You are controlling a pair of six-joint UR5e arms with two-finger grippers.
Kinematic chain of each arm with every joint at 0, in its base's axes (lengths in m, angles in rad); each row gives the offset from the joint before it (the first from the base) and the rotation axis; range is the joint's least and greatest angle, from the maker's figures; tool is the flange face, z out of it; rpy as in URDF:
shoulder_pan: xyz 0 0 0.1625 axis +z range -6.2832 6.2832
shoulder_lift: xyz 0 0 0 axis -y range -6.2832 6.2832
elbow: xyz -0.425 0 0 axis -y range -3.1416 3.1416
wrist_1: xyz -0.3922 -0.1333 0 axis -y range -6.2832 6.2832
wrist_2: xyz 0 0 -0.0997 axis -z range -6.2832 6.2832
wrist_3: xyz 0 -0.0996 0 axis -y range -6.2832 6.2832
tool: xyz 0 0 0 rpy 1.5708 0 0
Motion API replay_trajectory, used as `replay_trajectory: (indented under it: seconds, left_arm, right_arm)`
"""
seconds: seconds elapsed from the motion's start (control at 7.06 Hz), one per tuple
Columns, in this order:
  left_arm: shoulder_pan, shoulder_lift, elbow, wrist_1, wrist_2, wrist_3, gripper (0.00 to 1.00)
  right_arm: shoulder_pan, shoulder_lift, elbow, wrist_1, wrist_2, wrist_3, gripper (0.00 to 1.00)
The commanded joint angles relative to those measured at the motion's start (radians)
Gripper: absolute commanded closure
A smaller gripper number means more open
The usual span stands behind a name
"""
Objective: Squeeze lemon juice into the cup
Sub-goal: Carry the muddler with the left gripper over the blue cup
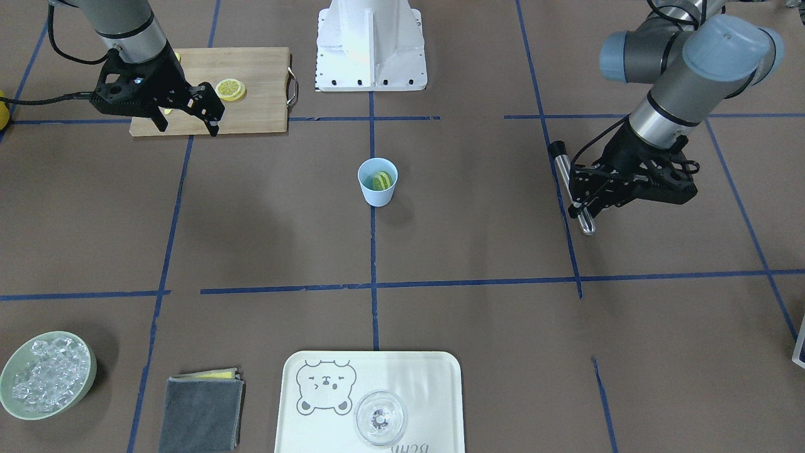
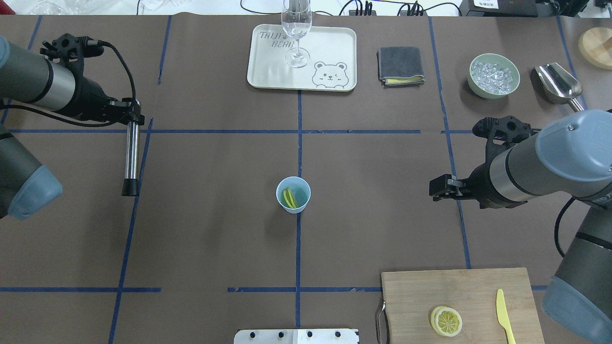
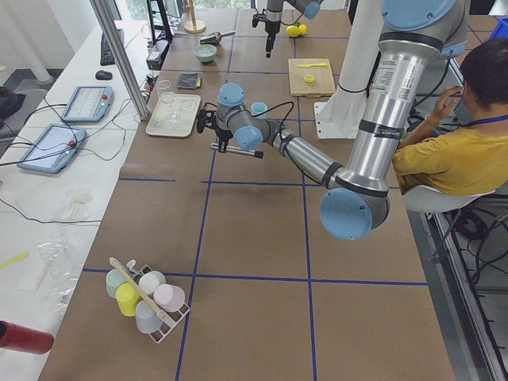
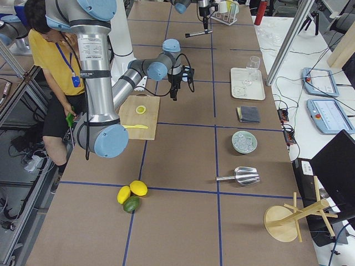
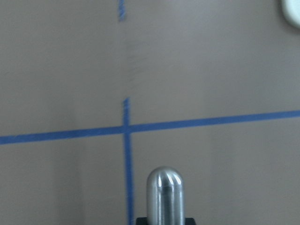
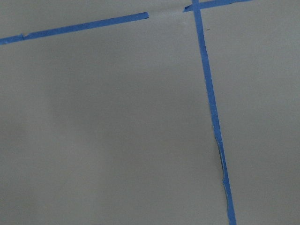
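Lemon slice (image 1: pixel 382 180) sits on edge, tilted, inside the pale blue cup (image 1: pixel 377 196). Cup upright at bench centre, on a blue tape line. Left end effector (image 2: pixel 131 118) clamped on steel muddler (image 2: pixel 130 157), held roughly level. Right end effector (image 1: pixel 188 128) spread wide, empty. Both well apart from cup.

Bright, even overhead light; soft faint shadows; left wrist view blurred; glare on steel rod (image 5: pixel 164 194).

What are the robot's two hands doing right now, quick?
Left gripper: closed, holding the steel muddler.
Right gripper: open, holding nothing.
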Motion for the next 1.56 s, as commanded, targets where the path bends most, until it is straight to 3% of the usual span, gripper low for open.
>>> replay_trajectory:
  seconds: [0.0, 0.14, 0.28, 0.57, 0.71, 0.85, 0.99, 1.13, 1.28, 1.42]
  left_arm:
    - [0.188, -0.101, -0.138, -0.002, 0.378, -0.08, 1.0]
    - [0.3, -0.166, -0.131, 0.004, 0.55, -0.066, 1.0]
    - [0.304, -0.187, -0.141, -0.003, 0.603, -0.024, 1.0]
    - [0.346, -0.265, -0.167, -0.028, 0.843, 0.047, 1.0]
    - [0.407, -0.268, -0.183, -0.09, 1.015, 0.052, 1.0]
    - [0.463, -0.259, -0.183, -0.155, 1.077, 0.043, 1.0]
    - [0.575, -0.235, -0.162, -0.26, 1.231, 0.049, 1.0]
    - [0.614, -0.221, -0.146, -0.396, 1.307, 0.082, 1.0]
    - [0.634, -0.195, -0.104, -0.431, 1.34, 0.102, 1.0]
    - [0.683, -0.199, -0.047, -0.45, 1.44, 0.177, 1.0]
  right_arm:
    - [0.013, 0.012, 0.038, 0.0, 0.005, 0.0, 0.0]
    - [0.033, 0.01, 0.055, -0.001, 0.01, 0.0, 0.0]
    - [0.044, -0.001, 0.064, -0.001, 0.008, 0.0, 0.0]
    - [0.067, -0.005, 0.084, -0.003, 0.008, 0.0, 0.0]
    - [0.074, -0.005, 0.096, -0.004, 0.008, 0.0, 0.0]
    - [0.079, -0.007, 0.087, -0.004, 0.005, 0.0, 0.0]
    - [0.099, -0.028, 0.099, -0.006, 0.008, 0.0, 0.0]
    - [0.113, -0.045, 0.113, -0.007, 0.03, -0.001, 0.0]
    - [0.113, -0.05, 0.113, -0.009, 0.036, -0.001, 0.0]
    - [0.113, -0.057, 0.113, -0.012, 0.045, 0.0, 0.0]
